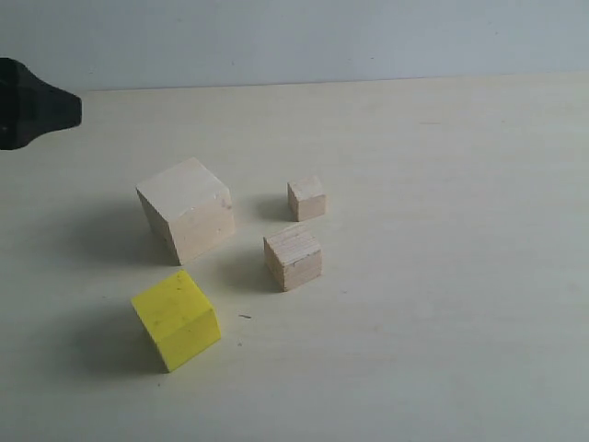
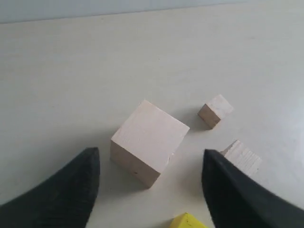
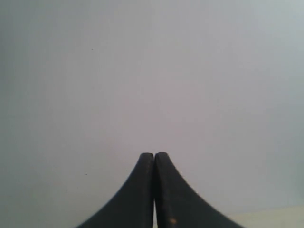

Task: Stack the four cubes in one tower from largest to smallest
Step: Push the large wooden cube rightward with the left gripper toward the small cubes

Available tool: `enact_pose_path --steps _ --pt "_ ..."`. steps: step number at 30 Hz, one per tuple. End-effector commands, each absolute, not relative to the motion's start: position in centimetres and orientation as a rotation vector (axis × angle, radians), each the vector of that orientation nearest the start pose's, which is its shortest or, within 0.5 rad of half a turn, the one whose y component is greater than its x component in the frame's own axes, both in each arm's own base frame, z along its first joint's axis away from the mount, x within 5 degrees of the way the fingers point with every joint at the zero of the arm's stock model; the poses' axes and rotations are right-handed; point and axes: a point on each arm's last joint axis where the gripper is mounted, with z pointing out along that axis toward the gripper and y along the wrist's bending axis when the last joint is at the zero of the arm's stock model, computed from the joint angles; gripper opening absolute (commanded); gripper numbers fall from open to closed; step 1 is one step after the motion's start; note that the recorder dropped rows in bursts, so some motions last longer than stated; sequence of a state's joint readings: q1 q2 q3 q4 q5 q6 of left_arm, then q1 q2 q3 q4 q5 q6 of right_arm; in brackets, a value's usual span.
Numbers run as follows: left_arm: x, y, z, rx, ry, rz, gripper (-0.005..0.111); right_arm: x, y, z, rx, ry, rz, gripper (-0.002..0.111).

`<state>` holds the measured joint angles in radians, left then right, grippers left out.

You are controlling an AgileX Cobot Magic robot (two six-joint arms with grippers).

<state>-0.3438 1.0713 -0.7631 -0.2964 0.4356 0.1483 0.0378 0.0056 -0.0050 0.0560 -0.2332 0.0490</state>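
Four cubes lie apart on the pale table, none stacked. The large wood cube (image 1: 187, 209) (image 2: 148, 142) is at centre left, the yellow cube (image 1: 176, 319) (image 2: 188, 222) in front of it. To their right are the medium wood cube (image 1: 294, 257) (image 2: 242, 156) with grain and, behind it, the small wood cube (image 1: 306, 198) (image 2: 215, 110). My left gripper (image 2: 151, 156) is open and empty, hovering short of the large cube; one black finger (image 1: 37, 106) shows at the exterior view's left edge. My right gripper (image 3: 154, 155) is shut, empty, facing a blank wall.
The pale tabletop (image 1: 442, 276) stretches bare to the right of the cubes and in front of them. A light grey wall (image 1: 304, 37) runs along the table's far edge.
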Motion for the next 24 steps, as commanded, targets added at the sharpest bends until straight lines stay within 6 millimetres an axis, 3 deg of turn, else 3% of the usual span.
enact_pose_path --steps 1,2,4,7,8,11,13,18,24 --pt "21.4 -9.1 28.9 0.311 2.267 -0.404 0.053 5.2 0.3 23.3 0.034 1.257 0.146 0.0" --pt "22.1 -9.2 28.2 0.313 2.284 -0.394 0.043 5.2 0.3 23.3 0.031 1.259 0.149 0.0" --pt "23.0 -9.5 27.1 0.312 2.317 -0.38 0.037 5.2 0.3 23.3 0.031 1.259 0.149 0.0" --pt "25.7 -10.0 24.4 0.316 2.443 -0.344 0.055 5.2 0.3 23.3 0.027 1.259 0.146 0.0" --pt "26.4 -9.9 23.8 0.295 2.475 -0.339 0.056 5.2 0.3 23.3 0.027 1.259 0.146 0.0" --pt "30.2 -8.7 21.1 0.216 2.609 -0.305 0.042 5.2 0.3 23.3 0.027 1.259 0.146 0.0" --pt "31.4 -8.2 20.5 0.188 2.652 -0.3 0.041 5.2 0.3 23.3 0.027 1.259 0.146 0.0" --pt "33.4 -7.2 19.8 0.071 2.71 -0.357 0.04 5.2 0.3 23.3 0.027 1.261 0.146 0.0" --pt "34.3 -7.6 17.9 0.092 2.806 -0.371 0.021 5.2 0.3 23.3 0.026 1.261 0.144 0.0"
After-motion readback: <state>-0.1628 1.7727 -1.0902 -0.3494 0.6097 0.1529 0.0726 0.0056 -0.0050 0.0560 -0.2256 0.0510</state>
